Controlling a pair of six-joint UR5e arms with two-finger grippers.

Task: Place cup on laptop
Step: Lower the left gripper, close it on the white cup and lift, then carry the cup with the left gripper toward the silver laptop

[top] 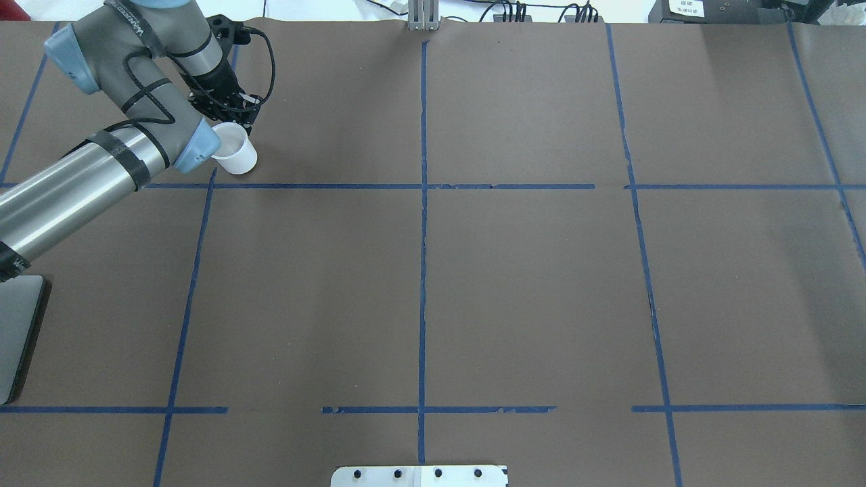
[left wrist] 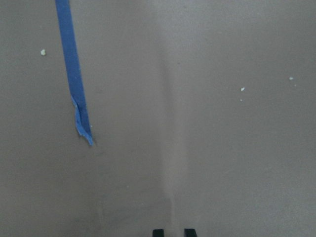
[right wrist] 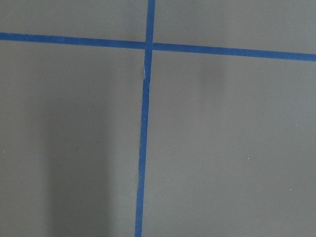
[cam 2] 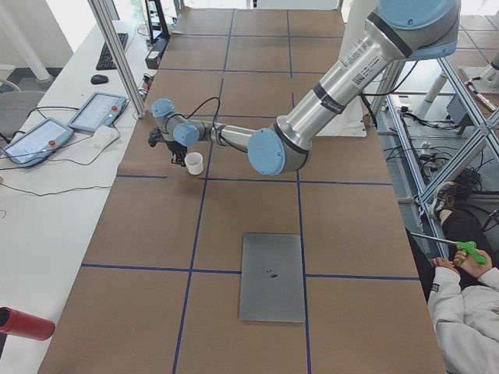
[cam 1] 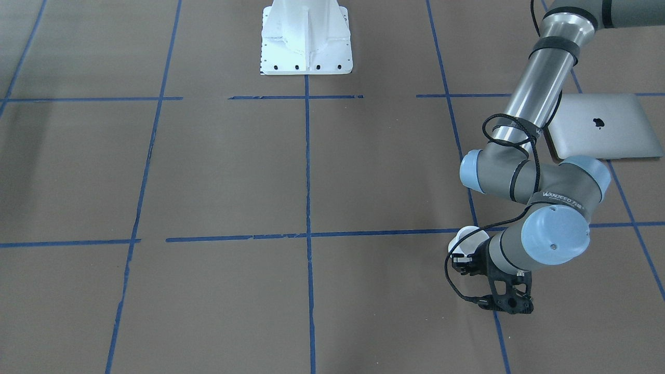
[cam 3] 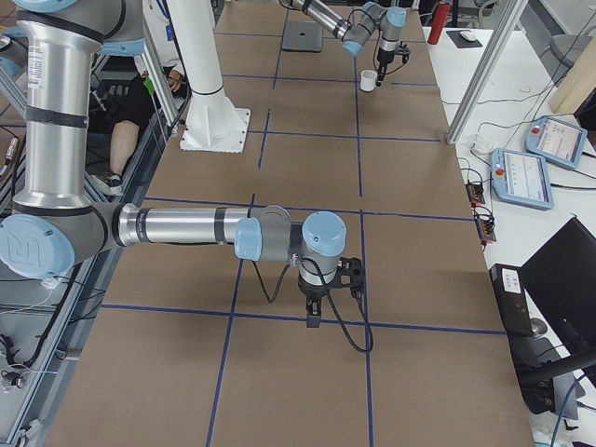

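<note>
The small white flared-rim cup (top: 235, 154) stood upright on your brown paper-covered worktop (top: 528, 284), well apart from the flat silver-grey laptop (cam 1: 602, 127) and not yet on its lid. The left arm's black claw (left wrist: 173, 232) sat just beyond the cup from the laptop, tips close together with the cup's wall between them, so I judged the grasp already made. Next you would have needed to lift the cup and carry it to the laptop. Whether the right arm's claw (cam 3: 315, 318) was clenched, I cannot tell.
</note>
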